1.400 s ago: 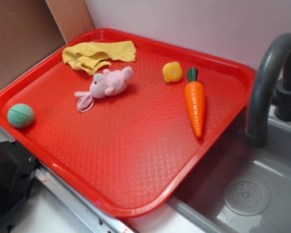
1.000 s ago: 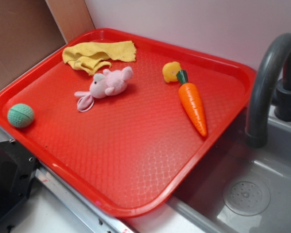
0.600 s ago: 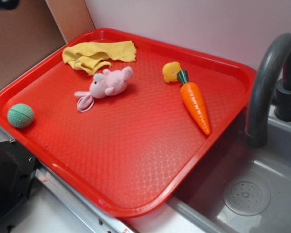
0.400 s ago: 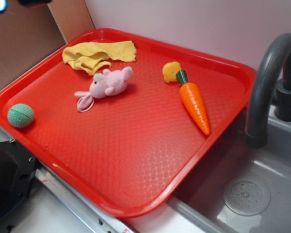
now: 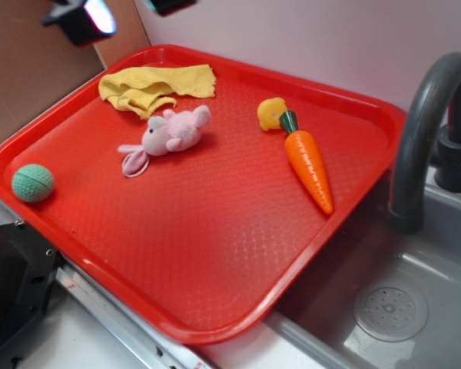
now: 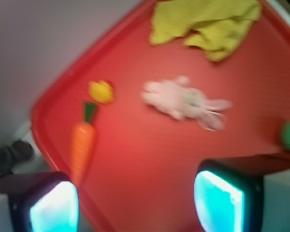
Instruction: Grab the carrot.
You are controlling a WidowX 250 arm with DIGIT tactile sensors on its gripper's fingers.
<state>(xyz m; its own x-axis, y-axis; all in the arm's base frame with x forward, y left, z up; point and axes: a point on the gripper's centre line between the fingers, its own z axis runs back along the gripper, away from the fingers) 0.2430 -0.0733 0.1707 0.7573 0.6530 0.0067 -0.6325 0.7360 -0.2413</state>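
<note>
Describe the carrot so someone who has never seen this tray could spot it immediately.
Start at the red tray and go to its side nearest the grey faucet. The carrot lies flat there, its green stem against a small round yellow toy. It is the only long, tapered orange piece.

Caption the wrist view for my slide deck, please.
Open gripper high above red tray, carrot lying untouched by the rim.
</note>
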